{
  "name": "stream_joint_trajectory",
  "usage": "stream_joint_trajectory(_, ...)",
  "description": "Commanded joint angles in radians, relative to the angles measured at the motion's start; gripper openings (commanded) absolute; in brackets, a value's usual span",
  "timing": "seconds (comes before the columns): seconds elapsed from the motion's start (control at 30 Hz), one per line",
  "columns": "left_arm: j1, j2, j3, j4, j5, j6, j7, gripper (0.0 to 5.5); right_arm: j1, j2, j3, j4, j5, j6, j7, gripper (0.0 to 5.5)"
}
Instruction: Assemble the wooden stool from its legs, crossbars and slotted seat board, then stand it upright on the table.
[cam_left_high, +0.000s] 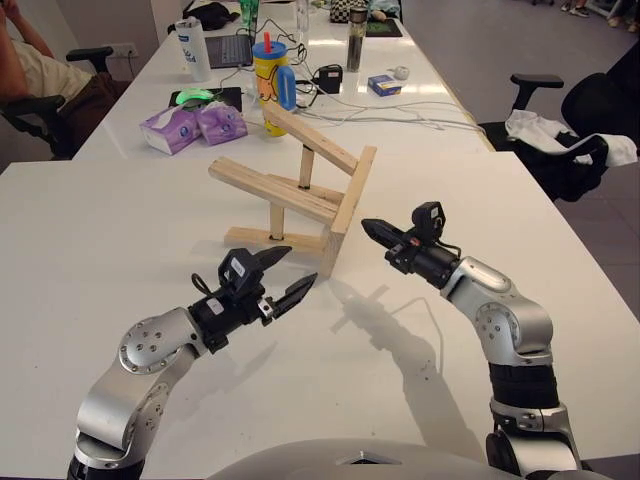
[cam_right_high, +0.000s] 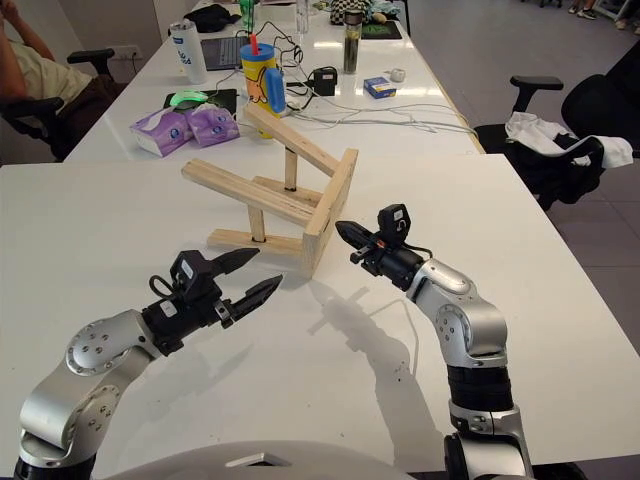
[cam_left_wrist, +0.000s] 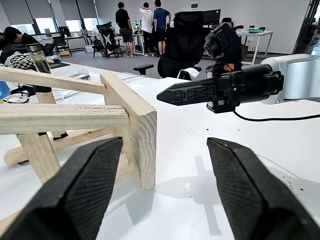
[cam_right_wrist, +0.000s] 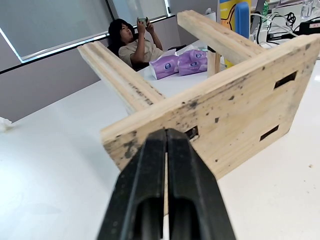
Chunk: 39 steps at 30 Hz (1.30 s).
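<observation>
The stool (cam_left_high: 300, 195) looks already put together, so by my reading what is left is to stand it up. It lies tipped over in the middle of the counter (cam_left_high: 120, 260), resting on one edge of the slotted seat board (cam_left_high: 348, 210) and on the lower legs (cam_left_high: 270, 185). Its legs run away from the board toward the far left, and the board leans steeply, its long edge climbing from the counter up and away. The left tool (cam_left_high: 300, 265) hangs released, fingers spread, just near and left of the board's lower corner and apart from it. The right tool (cam_left_high: 372, 228) is clenched on nothing, its tip aimed at the board's slotted outer face from just to the right, not quite touching. Both tools are close, one on each side of the board. Righting the stool likely means swinging the board up and over so the legs come down, with the left tool well placed to take the board's edge.
</observation>
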Motion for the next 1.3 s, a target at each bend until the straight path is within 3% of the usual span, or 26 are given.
stream_joint_trajectory(0.03,0.111,0.049,-0.045,0.101,0.096,-0.085,-0.007,3.12,0.07,0.031,-0.077,0.009,-0.013,-0.076,-0.079,0.03)
stream_joint_trajectory(0.23,-0.083,-0.08,-0.184,0.27,0.218,-0.081,0.122,3.12,0.093,0.057,0.015,0.129,-0.121,-0.148,-0.123,0.03)
stream_joint_trajectory(0.47,-0.24,-0.235,-0.309,0.472,0.351,-0.061,0.258,3.12,0.048,0.049,-0.035,0.288,-0.175,-0.222,-0.168,0.03)
stream_joint_trajectory(0.73,-0.403,-0.416,-0.32,0.721,0.454,-0.124,0.424,3.12,0.002,0.065,0.004,0.333,-0.189,-0.238,-0.142,0.03)
stream_joint_trajectory(1.13,-0.378,-0.429,-0.281,0.684,0.487,-0.014,0.461,1.43,0.032,0.097,0.017,0.3,-0.212,-0.256,-0.179,0.0)
stream_joint_trajectory(1.3,-0.38,-0.428,-0.241,0.697,0.448,-0.019,0.422,1.29,0.017,0.113,0.018,0.319,-0.215,-0.266,-0.196,0.0)
